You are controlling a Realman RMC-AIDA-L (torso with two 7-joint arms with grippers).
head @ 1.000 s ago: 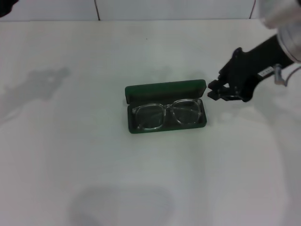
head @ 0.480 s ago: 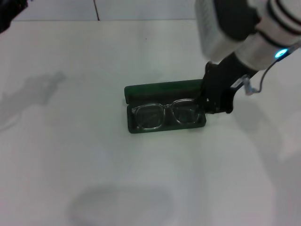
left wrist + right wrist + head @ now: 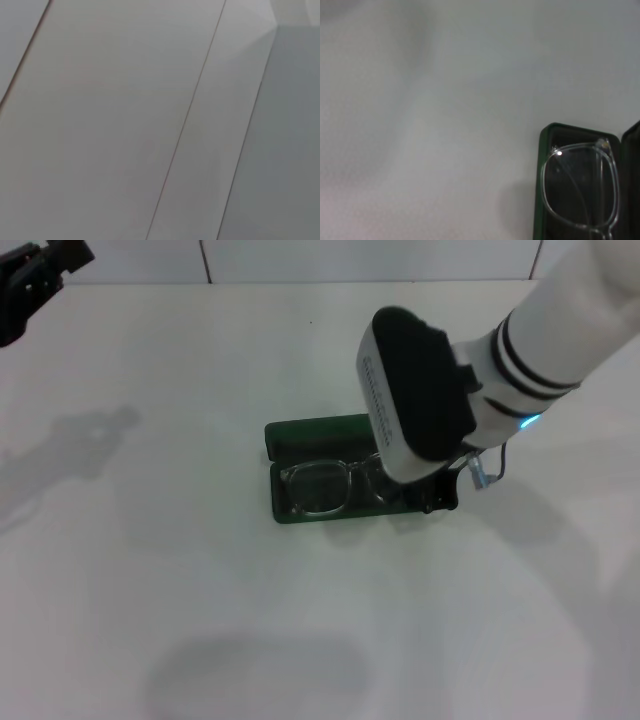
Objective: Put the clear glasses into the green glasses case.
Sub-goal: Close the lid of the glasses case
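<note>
one pair of clear glasses (image 3: 325,486) lies inside the open green glasses case (image 3: 300,432) on the white tabletop (image 3: 150,570). my right gripper (image 3: 438,498) is low at the case's right end, hidden under my own wrist, so i cannot tell if its fingers are open or closed. my left gripper (image 3: 40,268) waits far away. i think a push here could slide the case or bend the frame.

Even, bright overhead light; soft shadows on table (image 3: 150,570); slight blur.
</note>
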